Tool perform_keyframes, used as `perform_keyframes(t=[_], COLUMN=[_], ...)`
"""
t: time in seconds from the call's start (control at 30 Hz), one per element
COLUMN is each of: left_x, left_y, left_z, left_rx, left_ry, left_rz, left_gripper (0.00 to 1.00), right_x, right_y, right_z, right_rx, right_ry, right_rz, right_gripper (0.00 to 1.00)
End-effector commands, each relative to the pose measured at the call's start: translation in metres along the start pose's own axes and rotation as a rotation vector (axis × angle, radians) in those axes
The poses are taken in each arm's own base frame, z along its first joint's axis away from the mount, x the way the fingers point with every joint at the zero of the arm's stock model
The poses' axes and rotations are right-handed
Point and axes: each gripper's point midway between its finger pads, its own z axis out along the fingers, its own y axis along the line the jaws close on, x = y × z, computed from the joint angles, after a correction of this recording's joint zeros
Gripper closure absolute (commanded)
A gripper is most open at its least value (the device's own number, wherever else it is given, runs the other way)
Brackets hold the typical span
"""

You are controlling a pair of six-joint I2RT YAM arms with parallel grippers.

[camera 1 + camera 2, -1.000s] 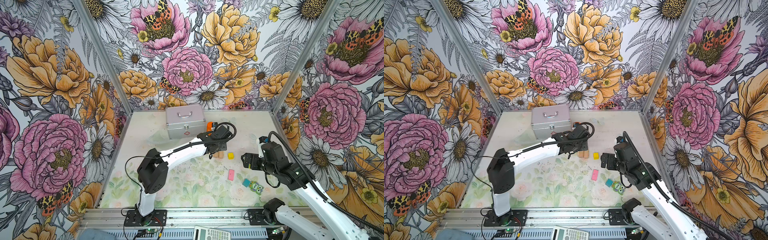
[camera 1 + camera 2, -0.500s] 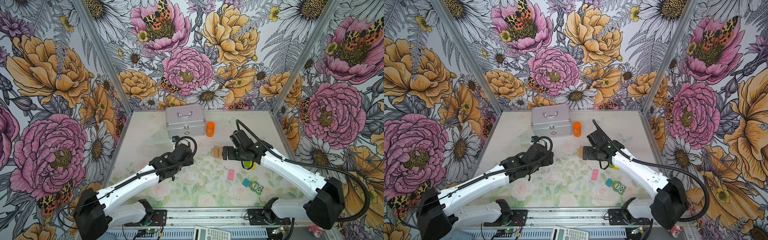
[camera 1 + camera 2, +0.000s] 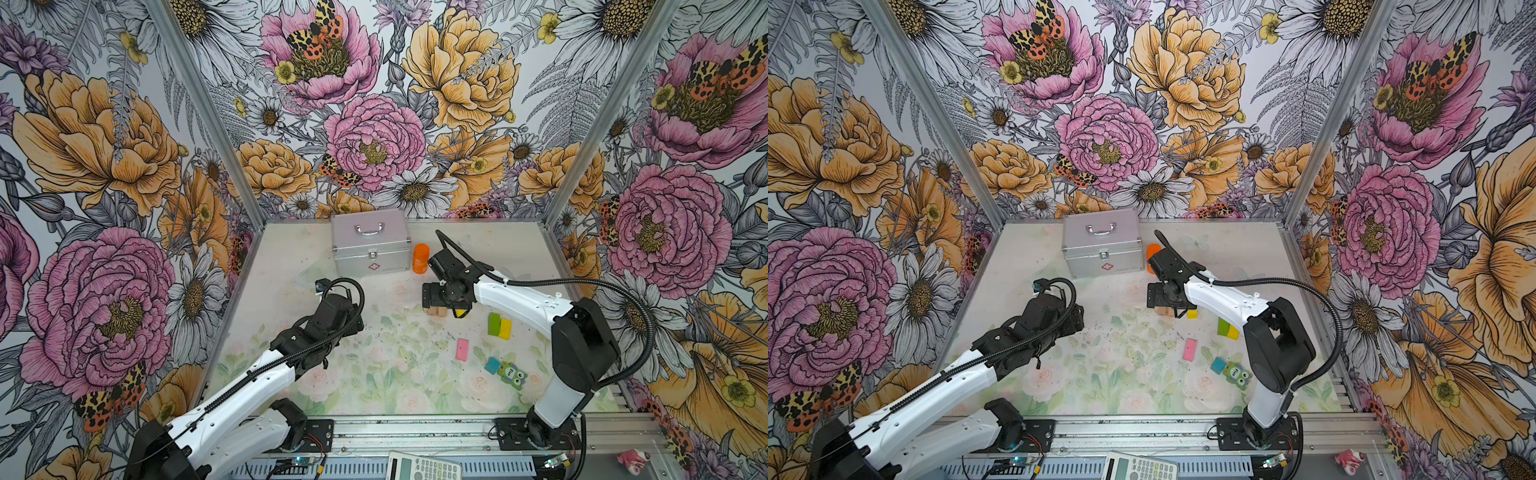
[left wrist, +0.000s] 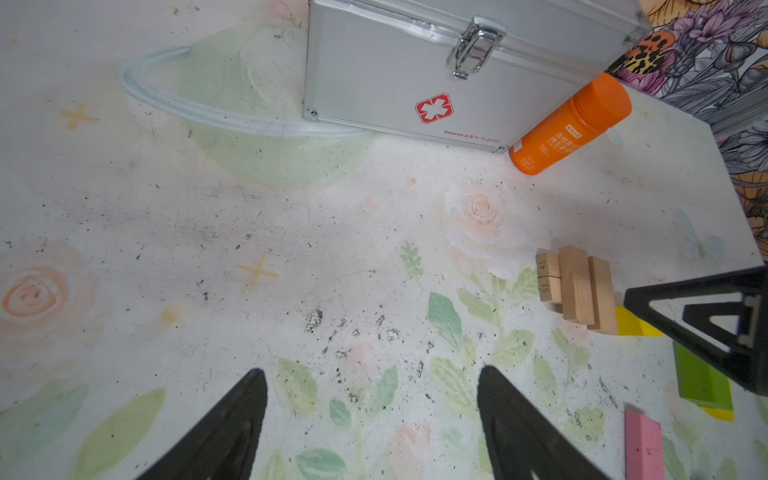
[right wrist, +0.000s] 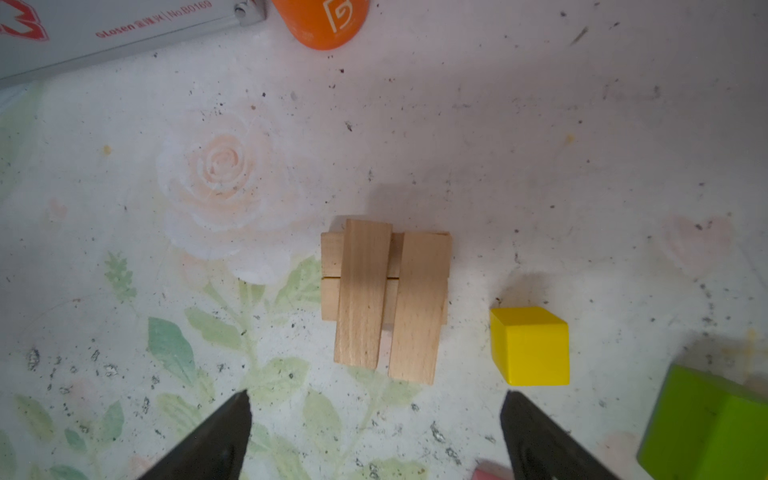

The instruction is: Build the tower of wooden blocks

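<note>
In both top views the tower is standing only as a low start, made of tan planks in two crossed layers. It is sitting near the middle of the table, in front of the orange bottle and the silver case. The right gripper is hovering directly over it. The left gripper is hanging well apart from it, over bare table. The other blocks are lying loose. The yellow cube is just beside the tower, and the green bar and yellow bar are touching side by side. The pink plank, teal cube and owl piece are lying farther toward the near edge. In the left wrist view the left gripper is holding its jaws wide apart with nothing between them. The tower is showing two upper planks lying across a lower tan layer. In the right wrist view the right gripper is likewise standing with jaws apart and empty, above the tower. The upper planks there are sitting slightly askew and overhanging one side. Judgement: the tan base is done and six coloured pieces are waiting, so most of the stacking is left to do.
</note>
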Motion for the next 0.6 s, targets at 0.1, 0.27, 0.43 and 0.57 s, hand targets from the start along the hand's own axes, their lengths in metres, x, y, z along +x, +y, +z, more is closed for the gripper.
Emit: perform_keyframes(t=[0.1, 0.27, 0.43, 0.57], left_x=[0.0, -0.001, -0.006, -0.006], left_y=[0.004, 0.008, 0.007, 0.007], left_z=[0.001, 0.002, 0.005, 0.008], left_rx=[0.039, 0.036, 0.031, 0.026], left_ry=[0.011, 0.014, 0.017, 0.026], left_rz=[-0.002, -0.013, -0.008, -0.006], left_gripper=[0.19, 0.19, 0.19, 0.19], right_x=[-0.017, -0.019, -0.018, -0.019], right_y=[0.007, 0.002, -0.002, -0.001], right_z=[0.015, 0.028, 0.039, 0.045], right_rx=[-0.006, 0.004, 0.005, -0.001], right_ry=[-0.006, 0.014, 0.032, 0.042], right_rz=[0.014, 0.03, 0.038, 0.039], right_gripper=[0.14, 0.21, 0.21, 0.21])
